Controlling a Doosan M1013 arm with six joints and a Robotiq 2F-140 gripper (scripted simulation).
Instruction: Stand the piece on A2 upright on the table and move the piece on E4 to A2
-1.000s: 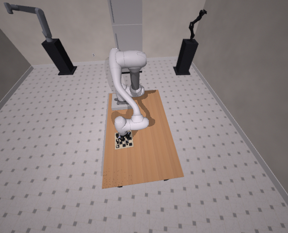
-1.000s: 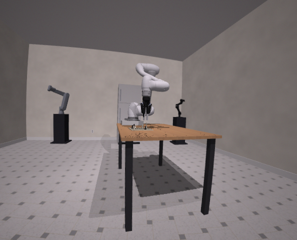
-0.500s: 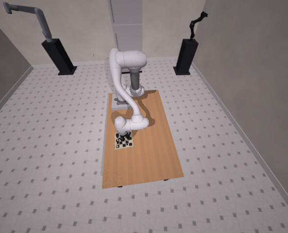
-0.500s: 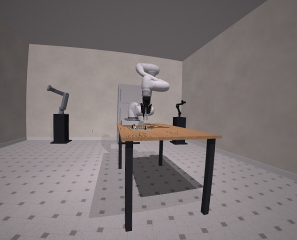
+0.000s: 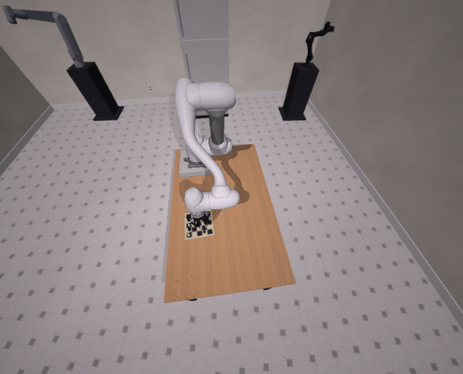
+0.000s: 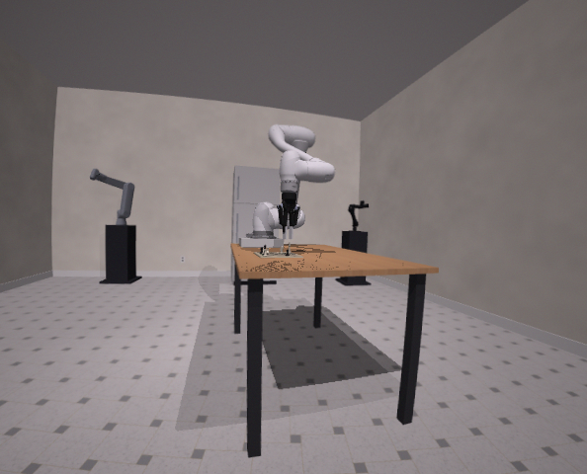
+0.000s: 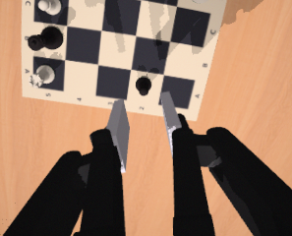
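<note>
A small chessboard [image 7: 122, 27] lies on the wooden table; it also shows in the top view [image 5: 199, 231] and the exterior view [image 6: 277, 252]. A black pawn [image 7: 144, 86] stands on the board's near row, second square from the right corner. My gripper [image 7: 144, 110] hangs above the board's near edge, pointing down, its fingertips framing the pawn from above. The fingers are drawn in to a narrow gap with nothing between them. In the exterior view the gripper [image 6: 287, 243] ends just over the board. The board's far row is cut off in the wrist view.
</note>
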